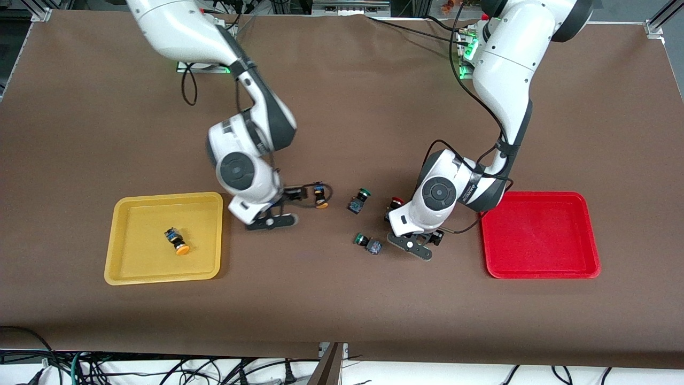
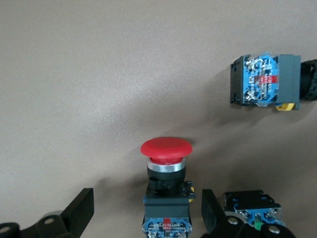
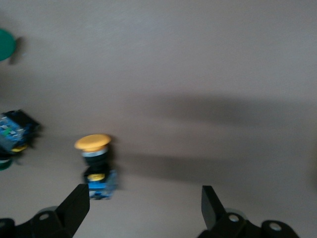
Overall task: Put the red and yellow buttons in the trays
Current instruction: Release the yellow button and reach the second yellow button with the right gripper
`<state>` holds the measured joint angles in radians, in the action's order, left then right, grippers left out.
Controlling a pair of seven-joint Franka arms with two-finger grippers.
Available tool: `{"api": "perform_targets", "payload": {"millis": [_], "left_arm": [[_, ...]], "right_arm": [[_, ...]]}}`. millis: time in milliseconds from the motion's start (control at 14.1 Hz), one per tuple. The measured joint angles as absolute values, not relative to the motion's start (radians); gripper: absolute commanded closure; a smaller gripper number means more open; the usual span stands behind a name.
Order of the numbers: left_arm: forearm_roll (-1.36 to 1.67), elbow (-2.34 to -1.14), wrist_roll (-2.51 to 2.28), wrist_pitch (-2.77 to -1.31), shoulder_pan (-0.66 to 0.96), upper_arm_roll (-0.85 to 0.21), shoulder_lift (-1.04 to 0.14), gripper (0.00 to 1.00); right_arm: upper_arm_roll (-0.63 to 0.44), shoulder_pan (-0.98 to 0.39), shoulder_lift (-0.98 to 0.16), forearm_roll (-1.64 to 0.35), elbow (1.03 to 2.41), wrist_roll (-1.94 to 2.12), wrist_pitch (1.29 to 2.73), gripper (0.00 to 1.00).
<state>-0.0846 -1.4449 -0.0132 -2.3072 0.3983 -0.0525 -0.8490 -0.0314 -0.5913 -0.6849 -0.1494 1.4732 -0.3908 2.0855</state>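
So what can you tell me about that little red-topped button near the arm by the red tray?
The red button is a small push switch: a wide, round, glossy red cap, a silvery collar under it, a dark body and a bluish base with yellow bits. It lies on its side on the brown table. The left gripper is around it with fingers open, touching nothing; another red button's base lies just beside one finger.

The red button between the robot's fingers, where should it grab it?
Probably by the dark body under the red button's wide cap, coming straight down. It lies on its side on the table, and the left gripper already hangs open with a finger on each flat side.
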Motion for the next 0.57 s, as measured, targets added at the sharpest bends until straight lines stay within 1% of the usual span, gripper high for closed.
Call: {"api": "perform_targets", "payload": {"millis": [142,283,567], "left_arm": [[-0.085,-1.445,-0.009,-2.307,0.398,-0.053,-0.85,0.8],[-0.085,-1.445,0.007,-2.307,0.398,-0.053,-0.85,1.0],[-0.085,-1.44,0.016,-2.312,0.396,-0.051,-0.85,1.0]], "right_arm": [[-0.031,-0.628,-0.697,-0.149,1.495,-0.449,2.13,0.0],[-0.031,-0.649,-0.71,-0.149,1.517,-0.487,2.176,0.0],[-0.031,-0.686,-0.731,-0.149,1.565,-0.536,2.275,0.0]]}}
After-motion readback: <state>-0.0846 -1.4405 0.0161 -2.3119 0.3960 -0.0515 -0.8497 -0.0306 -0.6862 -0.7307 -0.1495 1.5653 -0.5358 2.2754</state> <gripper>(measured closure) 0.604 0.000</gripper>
